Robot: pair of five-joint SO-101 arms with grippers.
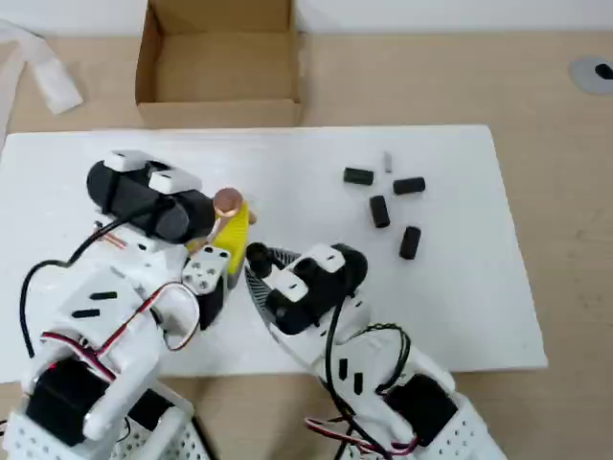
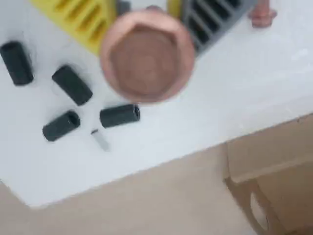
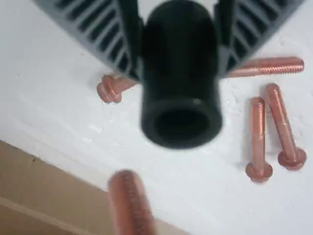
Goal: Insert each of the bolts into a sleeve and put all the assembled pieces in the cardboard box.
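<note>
While the left gripper [image 1: 233,222] clamps a bolt [image 2: 146,56] and the right gripper [image 3: 178,29] clamps a sleeve [image 3: 180,98], the bolt's threaded tip lies near the sleeve's open mouth, off its bore line.

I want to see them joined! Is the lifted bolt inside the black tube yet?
Out. The tube shows an empty hole, and the bolt is outside it.

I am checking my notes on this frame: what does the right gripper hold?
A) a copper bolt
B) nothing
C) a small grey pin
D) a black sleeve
D: the right gripper is shut on a black sleeve, its open bore toward the wrist camera.
</note>
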